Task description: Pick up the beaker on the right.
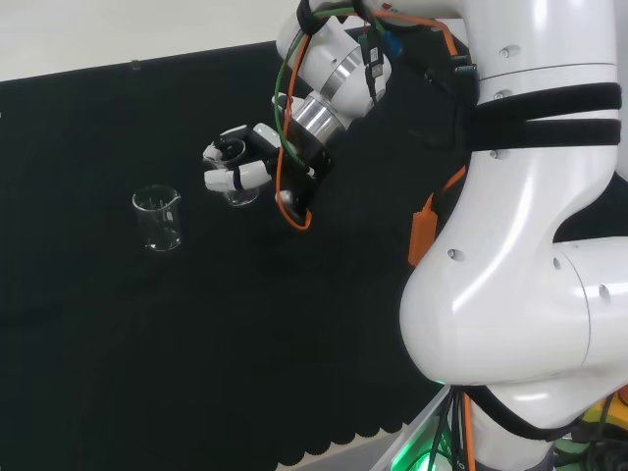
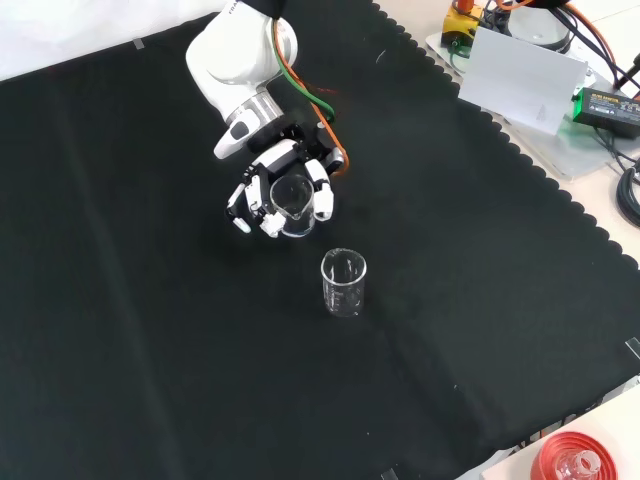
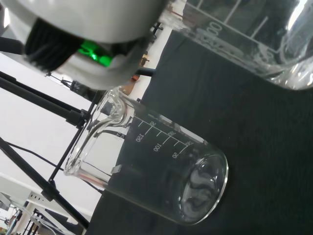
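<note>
In the front view, the hand (image 2: pixel 280 195) sits in the upper middle of the picture. Its fingers (image 2: pixel 322 197) curl around a clear glass beaker (image 2: pixel 290 205), so the hand is gripping it. The held beaker is tipped, with its open mouth facing the camera. Just below it in the same view, a second beaker (image 2: pixel 344 283) stands upright on the black cloth (image 2: pixel 120 300), near the first one but apart from it.

In the head view, the hand (image 1: pixel 240 167) and its beaker (image 1: pixel 238 188) are in the upper middle, and the second beaker (image 1: pixel 159 218) stands to their left.

In the wrist view, the second beaker (image 3: pixel 151 169) looks big, and the held beaker (image 3: pixel 254 39) is at the frame's edge.
</note>
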Robot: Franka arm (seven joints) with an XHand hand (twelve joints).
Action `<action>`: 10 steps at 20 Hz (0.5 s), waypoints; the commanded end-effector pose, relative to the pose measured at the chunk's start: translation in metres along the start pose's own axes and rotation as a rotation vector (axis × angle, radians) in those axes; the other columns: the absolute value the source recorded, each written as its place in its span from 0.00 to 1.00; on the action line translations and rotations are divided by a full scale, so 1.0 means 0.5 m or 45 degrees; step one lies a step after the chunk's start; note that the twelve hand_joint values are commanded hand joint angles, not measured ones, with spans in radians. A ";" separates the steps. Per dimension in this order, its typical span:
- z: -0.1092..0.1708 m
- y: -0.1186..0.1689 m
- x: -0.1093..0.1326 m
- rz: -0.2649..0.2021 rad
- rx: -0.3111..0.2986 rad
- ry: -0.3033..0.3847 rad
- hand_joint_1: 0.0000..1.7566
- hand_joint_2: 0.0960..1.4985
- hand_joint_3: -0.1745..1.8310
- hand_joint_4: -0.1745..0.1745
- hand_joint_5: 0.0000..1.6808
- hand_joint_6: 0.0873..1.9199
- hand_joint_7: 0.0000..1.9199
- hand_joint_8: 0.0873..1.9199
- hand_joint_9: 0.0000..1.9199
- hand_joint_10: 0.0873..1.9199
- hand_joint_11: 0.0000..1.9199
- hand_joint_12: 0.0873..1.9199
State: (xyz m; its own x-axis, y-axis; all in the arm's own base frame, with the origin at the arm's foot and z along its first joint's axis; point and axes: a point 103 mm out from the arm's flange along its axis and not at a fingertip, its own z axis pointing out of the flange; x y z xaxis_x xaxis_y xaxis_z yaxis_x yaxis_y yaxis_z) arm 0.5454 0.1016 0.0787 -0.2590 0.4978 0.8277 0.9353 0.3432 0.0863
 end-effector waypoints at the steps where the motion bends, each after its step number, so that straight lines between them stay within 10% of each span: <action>1: -0.005 0.000 0.018 -0.015 0.007 -0.025 0.74 0.34 0.45 0.77 0.79 0.29 0.82 0.00 0.55 0.23 0.16 0.67; 10: -0.021 -0.001 0.040 -0.023 0.036 -0.079 0.74 0.34 0.45 0.77 0.79 0.29 0.82 0.00 0.55 0.23 0.17 0.67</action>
State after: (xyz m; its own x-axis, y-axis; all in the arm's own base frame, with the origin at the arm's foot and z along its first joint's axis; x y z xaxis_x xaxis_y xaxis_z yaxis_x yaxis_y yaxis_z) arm 0.5443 0.1038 0.0995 -0.2919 0.5276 0.7978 0.9247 0.3687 0.0946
